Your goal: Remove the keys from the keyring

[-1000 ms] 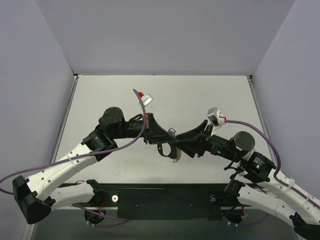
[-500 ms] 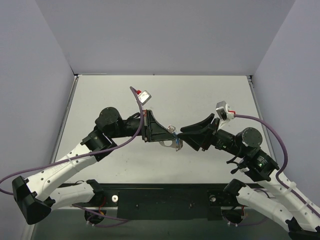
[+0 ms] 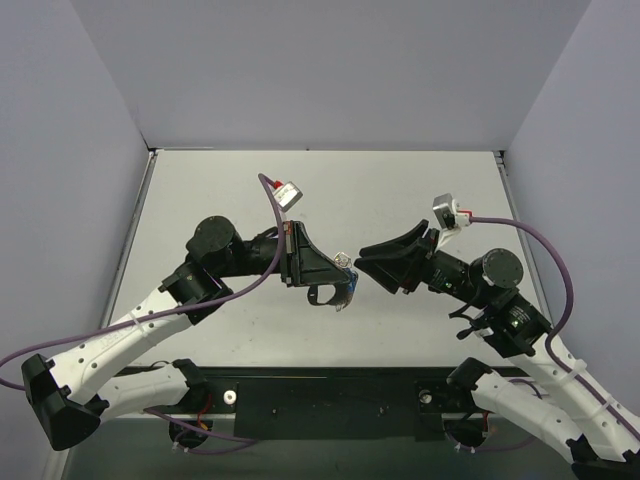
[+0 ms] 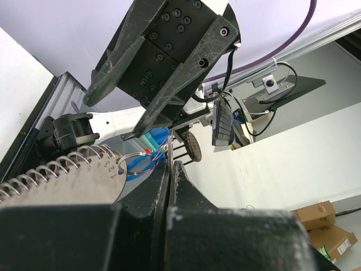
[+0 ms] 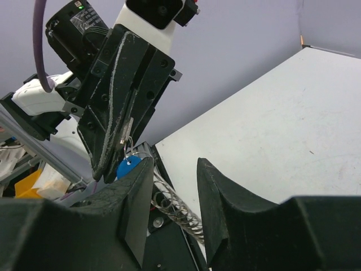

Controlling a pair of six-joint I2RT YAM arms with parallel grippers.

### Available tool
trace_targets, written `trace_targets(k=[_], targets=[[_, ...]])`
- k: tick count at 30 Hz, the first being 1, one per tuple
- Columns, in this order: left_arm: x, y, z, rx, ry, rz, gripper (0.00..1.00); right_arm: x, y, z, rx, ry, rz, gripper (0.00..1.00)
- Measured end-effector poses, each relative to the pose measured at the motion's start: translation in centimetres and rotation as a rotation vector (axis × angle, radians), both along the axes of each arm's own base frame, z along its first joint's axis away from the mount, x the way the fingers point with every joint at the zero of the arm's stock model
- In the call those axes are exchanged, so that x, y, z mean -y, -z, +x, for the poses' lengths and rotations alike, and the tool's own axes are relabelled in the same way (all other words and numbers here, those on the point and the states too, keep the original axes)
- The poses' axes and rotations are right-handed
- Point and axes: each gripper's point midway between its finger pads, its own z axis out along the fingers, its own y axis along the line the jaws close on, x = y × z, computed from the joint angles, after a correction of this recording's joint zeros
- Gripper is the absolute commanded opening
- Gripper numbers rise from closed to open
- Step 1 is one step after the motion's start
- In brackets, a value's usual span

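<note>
My left gripper [image 3: 338,270] is shut on the small silver key [image 5: 127,131], held above the table. In the left wrist view its jaws [image 4: 170,164] pinch that thin metal blade. A thin wire ring [image 4: 132,164] hangs from the key, and on it hang the blue-headed key [image 5: 128,167] and a silver coiled chain [image 5: 175,209]. A flat grey tag [image 4: 84,180] with digits hangs there too. The bundle dangles under the left fingers [image 3: 346,291]. My right gripper [image 3: 368,265] is open and empty, just right of the bundle and not touching it; its jaws [image 5: 175,169] stand slightly apart.
The white table [image 3: 400,190] lies below both grippers, with grey walls on three sides. A black base plate [image 3: 330,400] runs along the near edge between the arm bases. Purple cables [image 3: 530,250] loop off both wrists.
My right gripper has let go and drawn back up and to the right, away from the left gripper. The left gripper keeps its hold, and the bundle now hangs from it alone.
</note>
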Motion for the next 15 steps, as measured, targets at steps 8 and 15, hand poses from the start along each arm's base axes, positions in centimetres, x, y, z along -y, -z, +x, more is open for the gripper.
trace_targets(k=[8,15], targets=[[0.0,-0.8,-0.1,0.014,0.008,-0.011,0.0,-0.6,-1.0,-1.3,-0.011,-0.094,0.044,0.34],[-0.5,-2.5,-2.4,0.096,0.141,-0.04,0.0,-0.8,-3.0,-0.6,-0.091,-0.208,0.146,0.39]])
